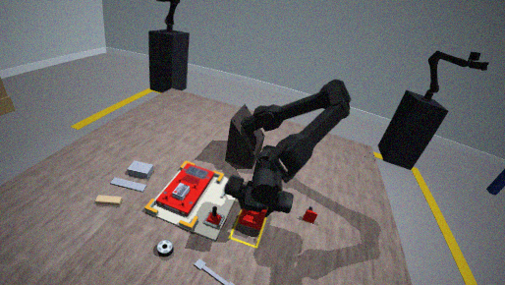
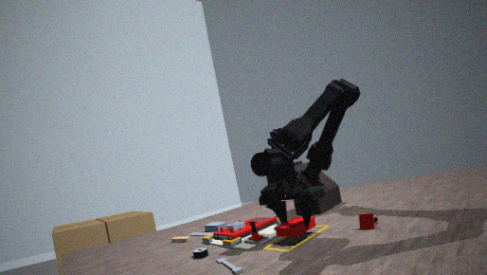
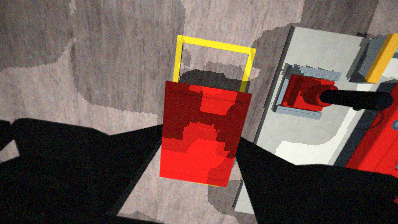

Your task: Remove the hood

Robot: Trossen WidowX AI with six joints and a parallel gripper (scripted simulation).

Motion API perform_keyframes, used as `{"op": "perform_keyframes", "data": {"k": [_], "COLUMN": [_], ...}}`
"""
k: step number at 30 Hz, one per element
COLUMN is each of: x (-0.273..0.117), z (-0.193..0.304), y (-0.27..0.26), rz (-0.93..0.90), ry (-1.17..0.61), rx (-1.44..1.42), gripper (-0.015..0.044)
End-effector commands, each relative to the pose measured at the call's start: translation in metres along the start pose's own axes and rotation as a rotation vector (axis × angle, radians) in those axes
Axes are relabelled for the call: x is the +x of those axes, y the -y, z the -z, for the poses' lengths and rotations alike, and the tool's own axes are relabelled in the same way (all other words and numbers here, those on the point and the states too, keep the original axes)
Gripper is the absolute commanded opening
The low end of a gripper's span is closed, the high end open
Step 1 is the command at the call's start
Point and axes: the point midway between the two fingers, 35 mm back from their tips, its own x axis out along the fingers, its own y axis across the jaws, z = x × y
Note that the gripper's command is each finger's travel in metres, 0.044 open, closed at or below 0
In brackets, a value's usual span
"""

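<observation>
Wrist view: my gripper (image 3: 200,133) is clamped on the hood (image 3: 204,132), a flat red panel mottled with shadow, overlapping the near edge of the yellow-outlined marked area (image 3: 214,46).

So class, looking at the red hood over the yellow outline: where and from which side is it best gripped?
Across its two long side edges, from above, as the pincer grips the hood now. It is a flat, roughly rectangular panel lying level, so its parallel sides suit the fingers.
</observation>
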Motion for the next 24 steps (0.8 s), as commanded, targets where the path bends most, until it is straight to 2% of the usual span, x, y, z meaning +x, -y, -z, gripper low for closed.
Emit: {"op": "perform_keyframes", "data": {"k": [1, 24], "x": [0.002, 0.013], "z": [0.0, 0.0], "y": [0.0, 0.0], "rz": [0.003, 0.002], "ry": [-0.001, -0.001], "rx": [0.003, 0.003], "gripper": [0.0, 0.0]}}
